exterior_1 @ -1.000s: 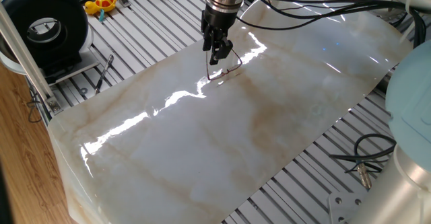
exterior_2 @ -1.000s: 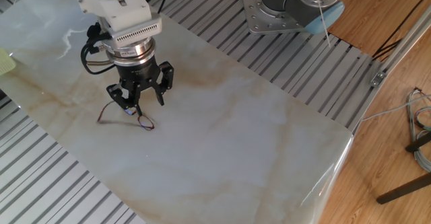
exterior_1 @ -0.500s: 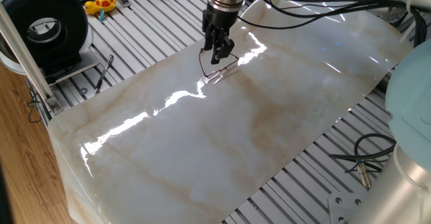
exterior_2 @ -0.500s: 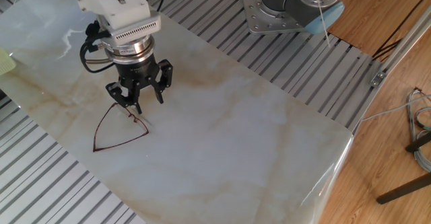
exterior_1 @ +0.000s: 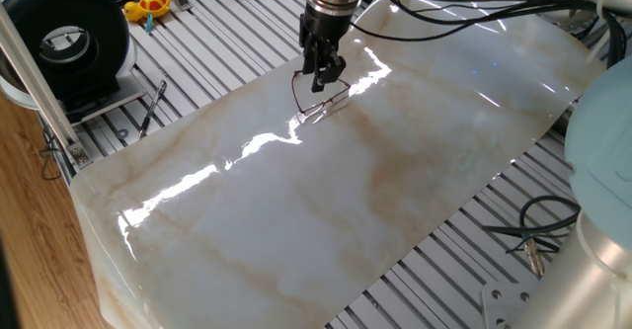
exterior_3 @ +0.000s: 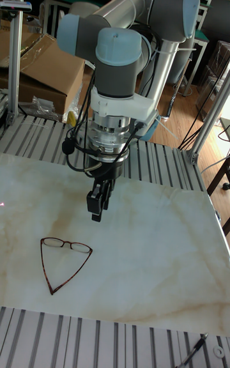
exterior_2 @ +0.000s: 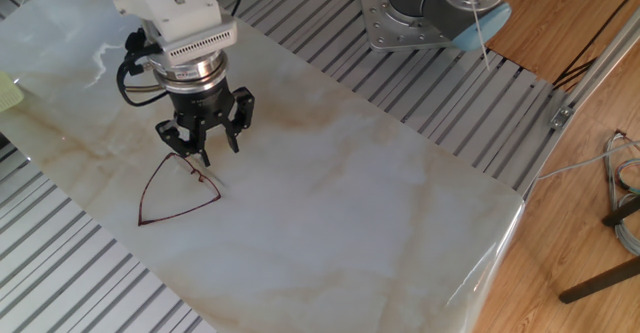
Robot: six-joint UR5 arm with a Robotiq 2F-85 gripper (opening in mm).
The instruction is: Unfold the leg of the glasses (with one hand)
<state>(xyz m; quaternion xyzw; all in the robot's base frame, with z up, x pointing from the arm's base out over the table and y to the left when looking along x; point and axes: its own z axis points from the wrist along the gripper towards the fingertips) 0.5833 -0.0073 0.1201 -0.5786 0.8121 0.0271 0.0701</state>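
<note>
The glasses lie flat on the marble sheet, thin dark-red frame, both legs swung out and meeting at their tips in a triangle. In the tall fixed view the glasses have the lens front at the top and the leg tips toward the near edge. My gripper hangs well above the lens-front corner, fingers partly open with nothing in them. It points straight down and stands apart from the frame. In one fixed view the gripper partly covers the glasses.
A dark pen-like tool lies on the slatted table left of the sheet. A black round device and a yellow toy stand at the far left. Loose cables lie right. A second arm's base is bolted behind.
One second ago the glasses stood upright at the fingertips. Now they lie spread in a wide triangle, and the gripper has kept its height.
</note>
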